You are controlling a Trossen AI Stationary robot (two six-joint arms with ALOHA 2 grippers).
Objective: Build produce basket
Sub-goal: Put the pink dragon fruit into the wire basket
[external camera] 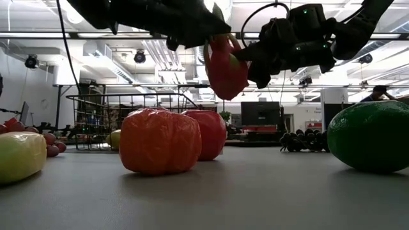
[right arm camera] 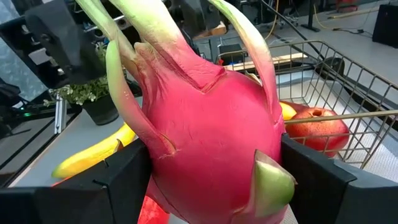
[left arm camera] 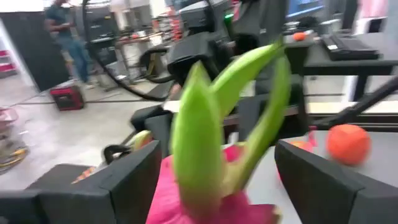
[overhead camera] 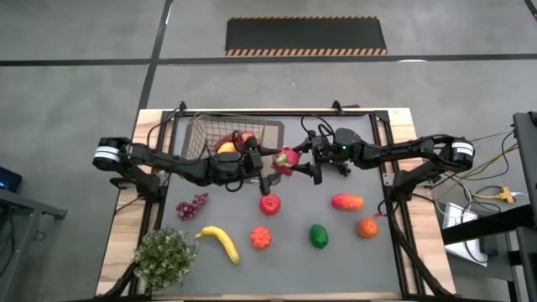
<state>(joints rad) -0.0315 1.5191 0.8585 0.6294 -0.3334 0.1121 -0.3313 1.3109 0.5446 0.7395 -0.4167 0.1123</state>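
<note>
A pink dragon fruit (overhead camera: pixel 287 159) with green leaf tips hangs in the air above the dark mat, just right of the wire basket (overhead camera: pixel 195 134). My right gripper (overhead camera: pixel 304 161) is shut on it from the right. My left gripper (overhead camera: pixel 268 161) reaches in level from the left and is open. Its two fingers (left arm camera: pixel 127 180) stand on either side of the fruit's leafy end (left arm camera: pixel 199 124). The basket holds a red apple (right arm camera: pixel 317 127) and a yellow fruit (overhead camera: pixel 225 147). More produce lies on the mat. My right gripper pinches the dragon fruit's pink body (right arm camera: pixel 205 137) between its two fingers (right arm camera: pixel 115 183), one on each side. The fingers come in level from the table's right. The fruit is lifted clear of the table (external camera: pixel 227 67), its green leaf tips pointing mostly up.
On the mat (overhead camera: pixel 377 260) lie grapes (overhead camera: pixel 191 205), a banana (overhead camera: pixel 220 242), a red fruit (overhead camera: pixel 269 203), an orange-red pepper (overhead camera: pixel 261 237), a green avocado (overhead camera: pixel 319 236), a mango (overhead camera: pixel 347 201) and an orange (overhead camera: pixel 367 227). A potted plant (overhead camera: pixel 164 256) stands at the near left corner.
</note>
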